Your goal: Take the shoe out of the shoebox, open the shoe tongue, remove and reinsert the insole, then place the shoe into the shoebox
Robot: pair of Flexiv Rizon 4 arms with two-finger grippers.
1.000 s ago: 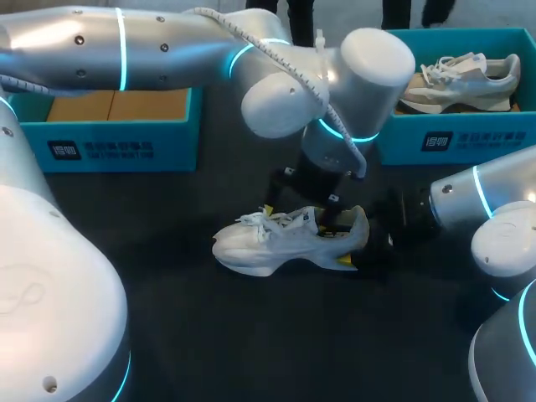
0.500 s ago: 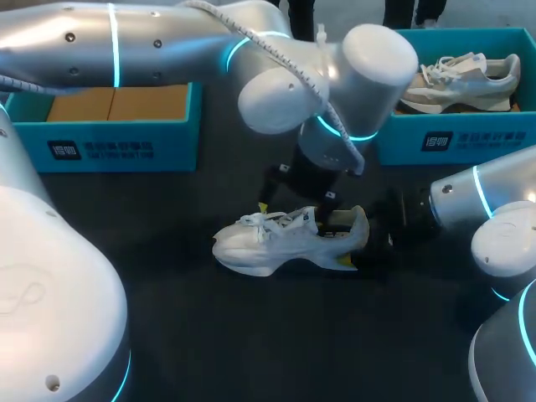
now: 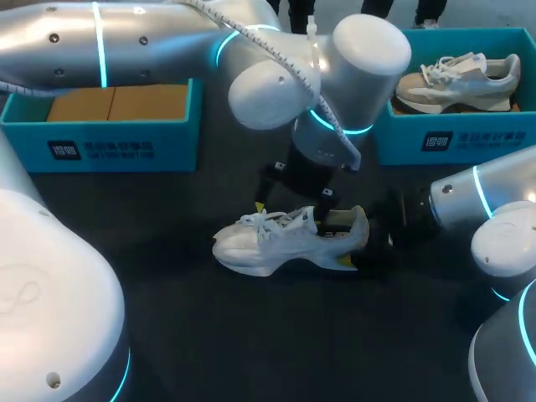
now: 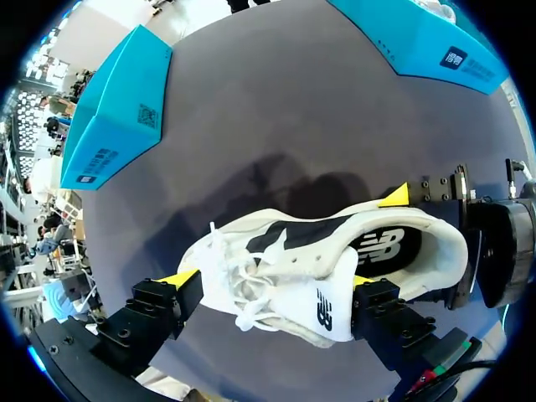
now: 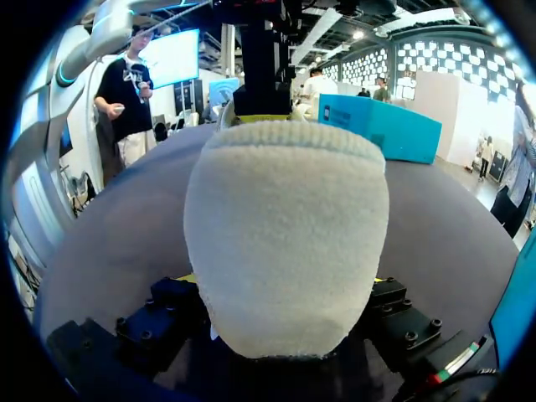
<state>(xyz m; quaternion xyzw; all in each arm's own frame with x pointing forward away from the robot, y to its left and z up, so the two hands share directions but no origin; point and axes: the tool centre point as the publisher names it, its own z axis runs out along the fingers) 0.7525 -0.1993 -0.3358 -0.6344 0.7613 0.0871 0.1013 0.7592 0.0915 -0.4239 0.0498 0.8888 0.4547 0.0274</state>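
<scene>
Shoe (image 3: 285,239): on table (image 3: 167,318), heel in right gripper (image 5: 280,279) (clamped from 2 sides).
Left gripper (image 4: 270,280): fingers apart, above the laces (image 4: 237,276).

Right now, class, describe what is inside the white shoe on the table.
Inside the shoe, a dark insole shows at the heel opening; further forward, the laces hide it.

A dark charcoal table (image 3: 209,335) with a plain, matte top fills the head view from its near edge to its far edge. The light falls evenly from above and leaves only a faint pale sheen on the surface. In the left wrist view the tabletop looks a softer grey, and a broad shadow (image 4: 285,180) with blurred edges lies across its middle.
</scene>
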